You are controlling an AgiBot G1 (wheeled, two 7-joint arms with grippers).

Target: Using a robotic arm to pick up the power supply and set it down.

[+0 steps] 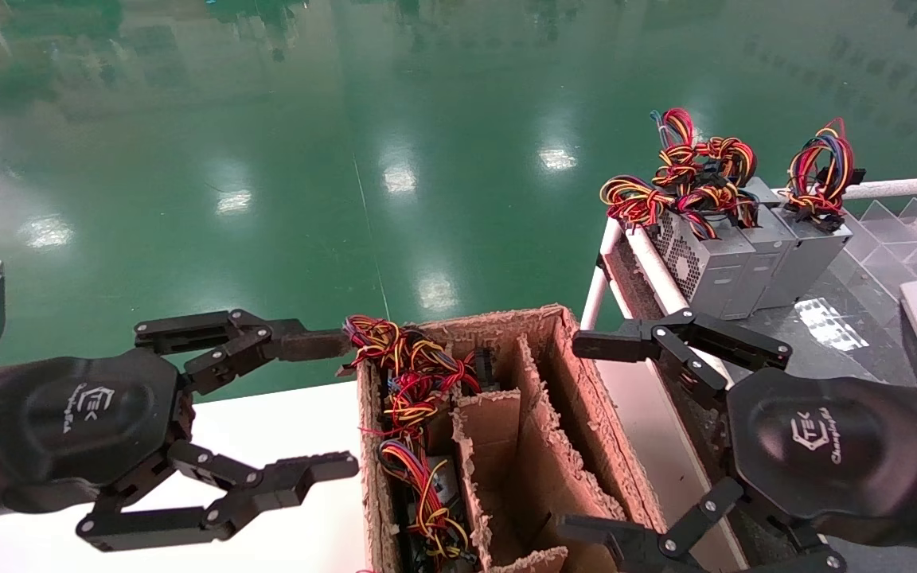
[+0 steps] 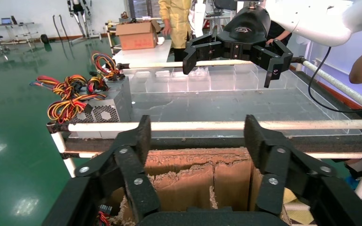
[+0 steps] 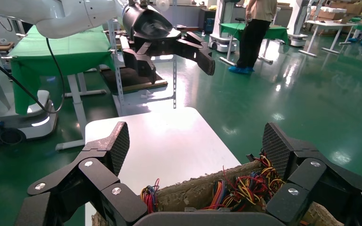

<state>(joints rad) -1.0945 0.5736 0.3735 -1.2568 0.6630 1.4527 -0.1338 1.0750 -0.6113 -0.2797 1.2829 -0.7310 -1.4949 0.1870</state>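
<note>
A worn cardboard box (image 1: 578, 398) with dividers stands between my two grippers. Its left compartment holds the power supply, of which mostly the loose red and yellow wire bundle (image 1: 411, 382) shows; the metal body sits deep and is largely hidden. The same wire bundle (image 3: 250, 186) spills over the box wall (image 3: 188, 190) in the right wrist view. My left gripper (image 1: 331, 406) hovers open at the box's left side, fingers spread above the cardboard (image 2: 199, 141). My right gripper (image 1: 586, 438) is open at the box's right side (image 3: 198, 146). Neither holds anything.
Three grey boxes with knotted wire coils (image 1: 737, 255) stand on a rack with a white tube rail (image 1: 649, 263) at the right, beside clear partitioned trays (image 1: 896, 231). A white table (image 1: 283, 422) lies left of the box. People stand far off.
</note>
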